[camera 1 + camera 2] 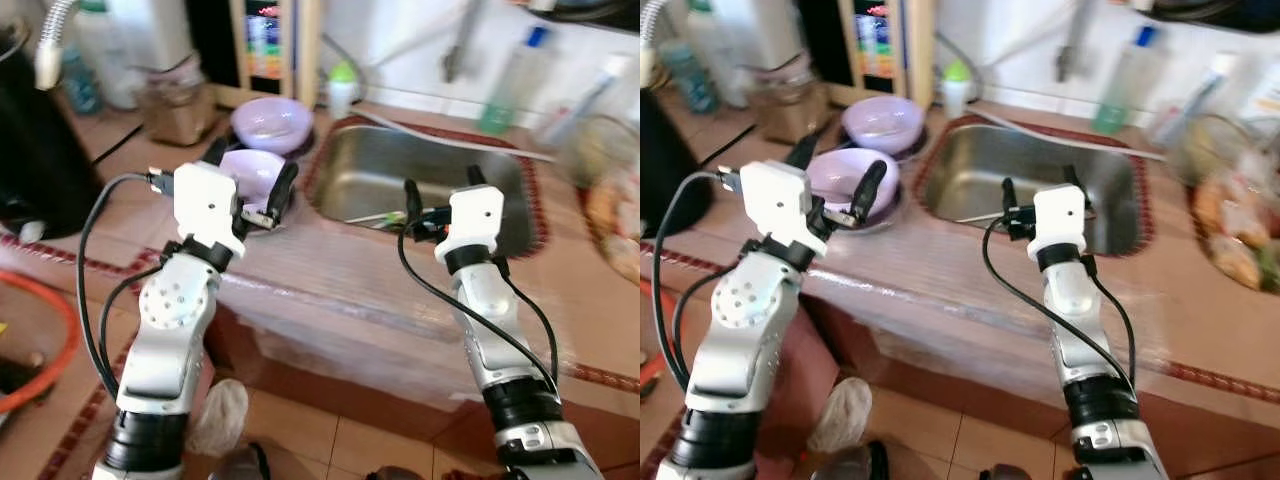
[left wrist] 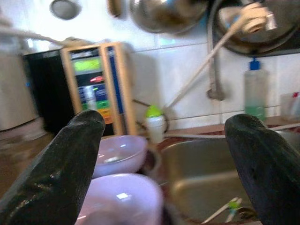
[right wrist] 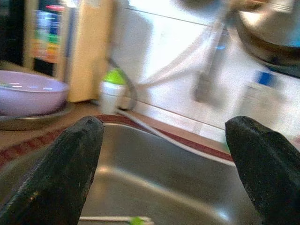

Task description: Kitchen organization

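Note:
Two lilac bowls sit on the tiled counter left of the steel sink (image 1: 480, 170): a near bowl (image 1: 250, 172) and a far bowl (image 1: 271, 122). My left gripper (image 1: 252, 170) hangs open just above the near bowl, one finger on each side of it. My right gripper (image 1: 441, 188) is open over the sink's front edge, holding nothing. A green-tipped toothbrush (image 1: 378, 217) lies in the sink basin. In the left wrist view the near bowl (image 2: 119, 201) lies between the fingers (image 2: 56, 173).
A small white bottle with a green cap (image 1: 342, 88) stands behind the sink, with a clear soap bottle (image 1: 512, 85) at the back right. A black appliance (image 1: 35, 150) and a jar (image 1: 178, 105) stand at the left. A basket of food (image 1: 605, 190) is at far right.

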{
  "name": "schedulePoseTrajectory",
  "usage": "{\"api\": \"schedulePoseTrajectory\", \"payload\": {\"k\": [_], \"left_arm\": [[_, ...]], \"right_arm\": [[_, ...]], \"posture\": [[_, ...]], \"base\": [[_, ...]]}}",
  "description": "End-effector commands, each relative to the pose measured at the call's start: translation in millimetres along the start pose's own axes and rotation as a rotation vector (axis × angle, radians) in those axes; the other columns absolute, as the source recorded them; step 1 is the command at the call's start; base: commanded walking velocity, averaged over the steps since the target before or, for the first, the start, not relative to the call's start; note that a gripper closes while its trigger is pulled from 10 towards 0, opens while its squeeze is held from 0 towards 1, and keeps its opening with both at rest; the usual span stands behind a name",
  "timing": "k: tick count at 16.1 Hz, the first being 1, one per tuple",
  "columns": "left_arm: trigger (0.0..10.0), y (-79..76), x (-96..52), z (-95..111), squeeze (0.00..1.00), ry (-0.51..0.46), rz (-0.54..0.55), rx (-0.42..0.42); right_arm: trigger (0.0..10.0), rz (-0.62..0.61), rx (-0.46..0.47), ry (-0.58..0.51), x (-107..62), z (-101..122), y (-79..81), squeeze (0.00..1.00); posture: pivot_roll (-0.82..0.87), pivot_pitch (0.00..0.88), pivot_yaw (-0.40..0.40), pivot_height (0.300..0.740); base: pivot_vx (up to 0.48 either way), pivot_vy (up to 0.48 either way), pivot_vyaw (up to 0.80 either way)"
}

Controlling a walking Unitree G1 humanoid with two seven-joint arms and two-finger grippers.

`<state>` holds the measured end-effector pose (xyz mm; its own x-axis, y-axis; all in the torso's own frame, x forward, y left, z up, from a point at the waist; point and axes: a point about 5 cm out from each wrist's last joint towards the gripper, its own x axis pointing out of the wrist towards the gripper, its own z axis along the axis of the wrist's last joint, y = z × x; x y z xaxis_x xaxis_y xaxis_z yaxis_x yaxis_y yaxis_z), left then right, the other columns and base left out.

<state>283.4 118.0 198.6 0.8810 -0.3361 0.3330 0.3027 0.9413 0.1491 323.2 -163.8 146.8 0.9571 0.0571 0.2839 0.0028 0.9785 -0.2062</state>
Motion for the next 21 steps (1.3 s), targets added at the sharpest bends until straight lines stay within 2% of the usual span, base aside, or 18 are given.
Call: {"api": "schedulePoseTrajectory", "payload": {"k": [1,4,6,7,8,9,11,12,14,18,20,21], "left_arm": [[10.0,-0.5,-0.5,3.1,0.00,-0.007,0.010,-0.006],[10.0,1.2,-0.2,8.4,0.00,-0.031,0.039,0.007],[10.0,9.0,-2.4,13.8,0.00,-0.044,0.109,0.065],[10.0,11.5,-6.0,14.1,0.00,-0.033,0.129,0.054],[10.0,12.5,-17.1,2.1,0.00,0.015,0.172,0.044],[10.0,12.5,-17.1,2.1,0.00,0.015,0.172,0.044],[10.0,16.5,-33.0,-15.4,0.00,0.080,0.248,0.072],[10.0,18.6,-37.9,-18.7,0.00,0.099,0.264,0.106],[10.0,20.0,-45.5,-21.2,0.00,0.118,0.265,0.091],[10.0,17.1,-43.6,-20.9,0.00,0.109,0.238,0.056],[10.0,16.9,-37.7,-17.9,0.00,0.087,0.215,0.053],[10.0,16.4,-35.2,-15.9,0.00,0.076,0.203,0.055]], "right_arm": [[10.0,-0.063,0.029,-0.008,1.3,5.1,-7.1,0.00],[10.0,-0.019,0.084,0.001,-3.3,7.1,3.0,0.00],[10.0,0.027,0.074,-0.008,-3.7,13.4,8.5,0.00],[10.0,0.020,0.077,-0.028,-3.4,18.4,9.2,0.00],[10.0,-0.007,0.094,0.000,-4.9,14.9,11.9,0.00],[10.0,-0.007,0.094,0.000,-4.9,14.9,11.9,0.00],[10.0,-0.014,0.124,0.029,-10.7,8.8,17.2,0.00],[10.0,-0.018,0.143,0.041,-12.4,7.1,17.3,0.00],[10.0,-0.008,0.159,0.033,-12.3,10.3,16.9,0.00],[10.0,-0.019,0.172,0.044,-5.0,10.5,14.4,0.00],[10.0,0.019,0.084,0.055,-1.2,12.4,27.4,0.00],[10.0,0.105,0.151,0.044,-2.4,16.7,36.9,0.00]], "posture": [[0.02,0.000,0.015,0.740],[0.02,0.000,0.028,0.740],[0.02,0.000,0.042,0.740],[0.02,0.010,0.040,0.740],[0.02,0.009,0.029,0.740],[0.02,0.009,0.029,0.740],[0.04,0.000,0.007,0.740],[0.04,0.000,0.006,0.740],[0.04,0.000,0.017,0.740],[0.04,0.000,0.017,0.740],[0.03,0.000,0.031,0.740],[0.04,0.000,0.033,0.740]], "base": [[0.000,-0.480,0.00],[0.000,-0.160,0.00],[0.000,0.000,0.00],[0.000,0.000,0.00],[0.000,0.000,0.79],[0.000,0.000,0.79],[0.000,0.000,0.79],[0.000,0.000,0.79],[0.000,0.000,0.00],[0.000,0.000,0.00],[0.000,0.000,0.00],[0.000,0.000,0.00]]}}
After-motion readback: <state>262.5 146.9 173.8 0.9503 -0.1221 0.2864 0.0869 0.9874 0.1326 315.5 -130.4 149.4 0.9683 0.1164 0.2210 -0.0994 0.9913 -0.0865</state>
